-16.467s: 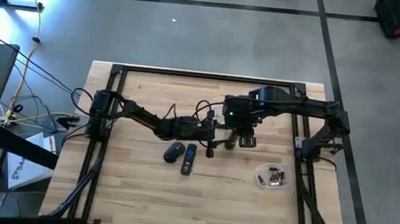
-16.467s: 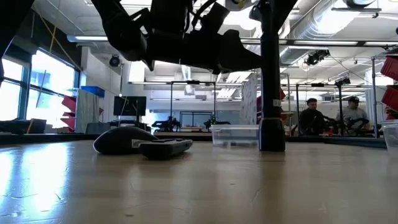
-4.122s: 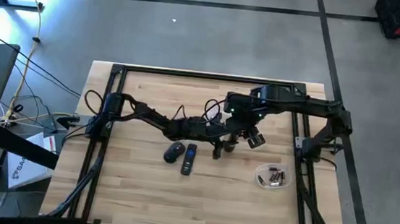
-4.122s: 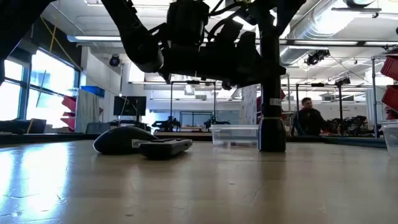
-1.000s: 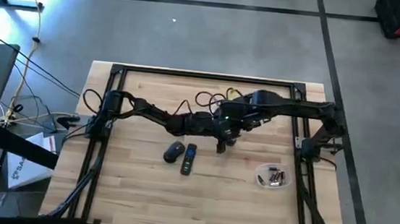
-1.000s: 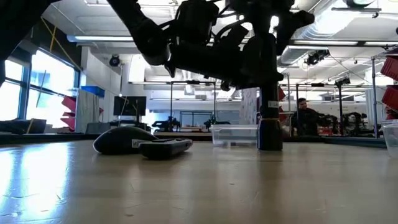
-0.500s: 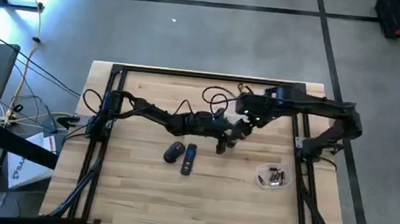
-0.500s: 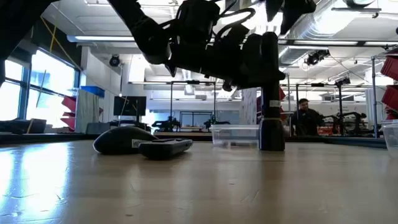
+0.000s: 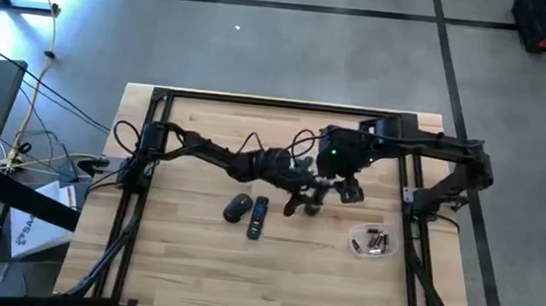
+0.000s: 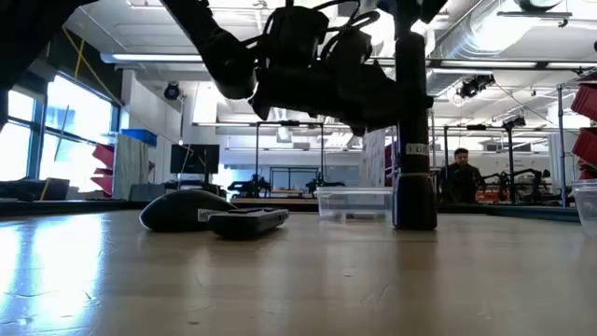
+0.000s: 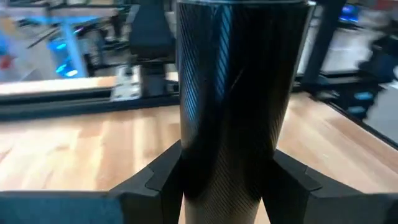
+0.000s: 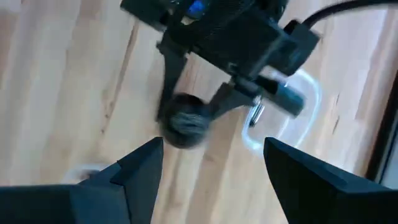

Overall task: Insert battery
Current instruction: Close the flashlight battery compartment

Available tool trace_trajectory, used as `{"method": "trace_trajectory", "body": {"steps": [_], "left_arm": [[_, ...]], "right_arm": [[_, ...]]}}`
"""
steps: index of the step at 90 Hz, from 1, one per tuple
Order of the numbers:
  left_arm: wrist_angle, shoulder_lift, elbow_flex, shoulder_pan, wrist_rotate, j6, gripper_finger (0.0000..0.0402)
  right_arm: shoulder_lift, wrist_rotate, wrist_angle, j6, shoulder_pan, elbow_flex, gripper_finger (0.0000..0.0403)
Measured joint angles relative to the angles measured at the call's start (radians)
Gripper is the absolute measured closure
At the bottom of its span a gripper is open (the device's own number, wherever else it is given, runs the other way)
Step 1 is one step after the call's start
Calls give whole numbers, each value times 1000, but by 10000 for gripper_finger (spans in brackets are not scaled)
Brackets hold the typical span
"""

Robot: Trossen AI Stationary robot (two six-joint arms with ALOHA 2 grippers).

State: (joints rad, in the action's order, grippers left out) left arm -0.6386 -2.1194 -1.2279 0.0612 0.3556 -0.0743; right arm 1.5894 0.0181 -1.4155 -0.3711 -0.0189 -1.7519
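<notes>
Batteries (image 9: 375,243) lie loose in a small clear dish (image 9: 359,246) near the bench's right edge, toward the front; none is held. Left gripper (image 11: 227,186) is clamped on an upright black carbon-weave tube (image 11: 239,93) at bench centre. Right gripper (image 12: 205,180) hovers above it, fingers apart and empty, looking down at the tube's top. Judgement: the cells are small, rigid, smooth and prone to roll; pinch one across its middle, not the ends. Mouse (image 9: 237,207) and remote (image 9: 258,217) sit just beside each other, left of the tube.
</notes>
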Motion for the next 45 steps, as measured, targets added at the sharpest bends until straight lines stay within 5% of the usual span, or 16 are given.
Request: {"method": "trace_trajectory", "body": {"steps": [45], "left_arm": [[-2,-1,1,-2,279,-84,255]], "right_arm": [[20,69,40,-149,104,-1,187]]}}
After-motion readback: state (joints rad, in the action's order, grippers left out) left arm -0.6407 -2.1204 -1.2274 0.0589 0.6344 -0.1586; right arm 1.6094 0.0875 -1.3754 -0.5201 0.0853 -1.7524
